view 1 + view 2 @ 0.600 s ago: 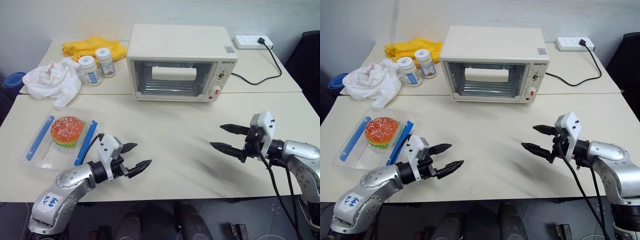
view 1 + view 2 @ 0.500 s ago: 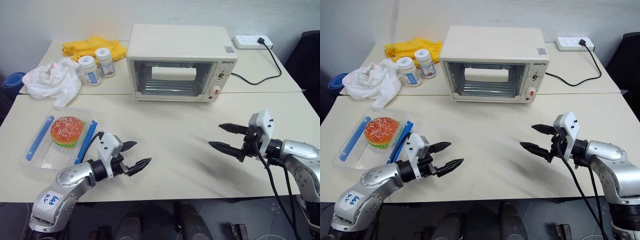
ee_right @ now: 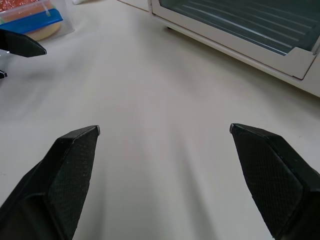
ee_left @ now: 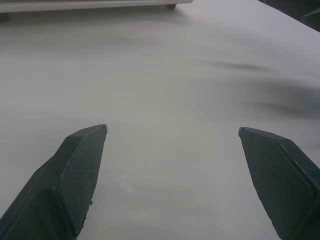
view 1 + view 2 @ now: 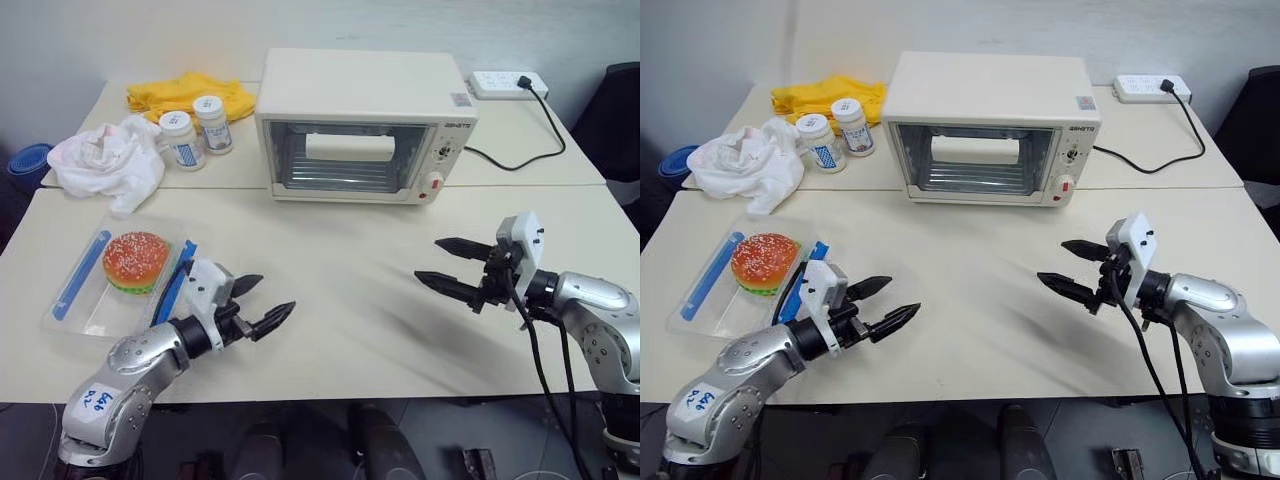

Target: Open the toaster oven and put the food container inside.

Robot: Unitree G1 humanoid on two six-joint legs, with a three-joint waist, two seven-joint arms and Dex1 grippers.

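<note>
Both claws hang over the bare table [image 5: 340, 270] with fingers spread wide and nothing in them — the left gripper [image 5: 262, 302] just beside the food container [image 5: 120, 275], the right gripper [image 5: 447, 264] well apart. The toaster oven [image 5: 365, 125] sits behind, door shut.
</note>
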